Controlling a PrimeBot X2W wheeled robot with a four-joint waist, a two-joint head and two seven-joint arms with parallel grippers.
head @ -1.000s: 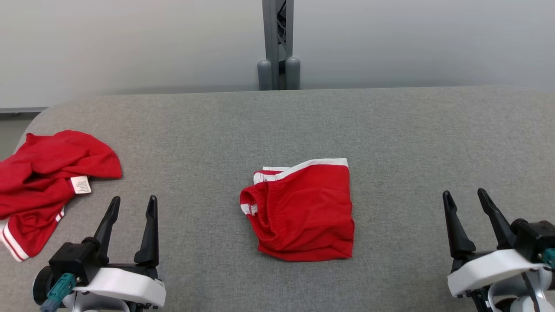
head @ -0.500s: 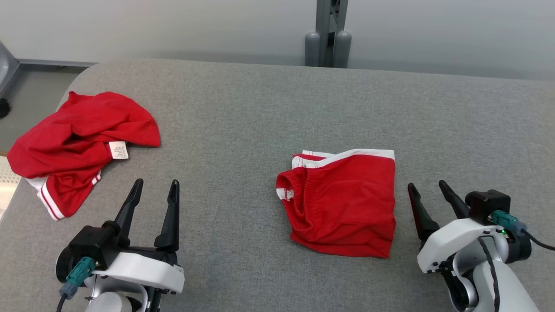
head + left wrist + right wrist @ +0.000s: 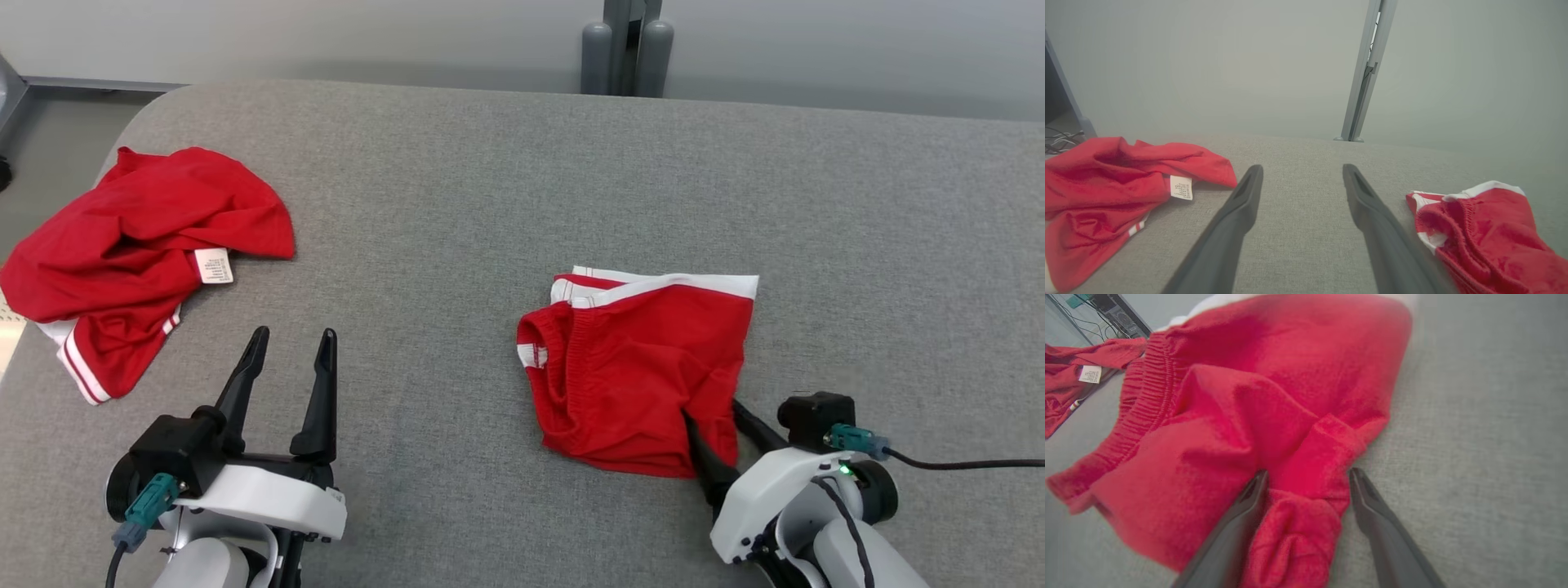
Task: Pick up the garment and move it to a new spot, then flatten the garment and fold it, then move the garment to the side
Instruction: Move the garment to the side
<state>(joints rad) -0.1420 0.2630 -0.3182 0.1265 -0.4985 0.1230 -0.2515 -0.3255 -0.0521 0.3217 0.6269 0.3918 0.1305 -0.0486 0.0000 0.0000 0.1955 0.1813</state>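
Folded red garment point(image 3: 637, 367) lies mid grey table point(image 3: 490, 204), white trim at its far edge. Right gripper point(image 3: 713, 415) at its near right corner, fingers spread wide, a bunched fold between them, not clamped. Left gripper point(image 3: 294, 335) spread, over bare cloth. Crumpled red shirt point(image 3: 139, 237) at the left edge.

I count two red garments on one grey table point(image 3: 490, 163): the folded garment point(image 3: 645, 367) at four o'clock and the crumpled garment point(image 3: 131, 237) at nine o'clock, which bears one white label point(image 3: 214, 265). I have two grippers, my left gripper point(image 3: 294, 336) at seven o'clock and my right gripper point(image 3: 710, 408) at five, each with two dark fingers point(image 3: 318, 392). One grey post point(image 3: 624, 33) stands at twelve o'clock.
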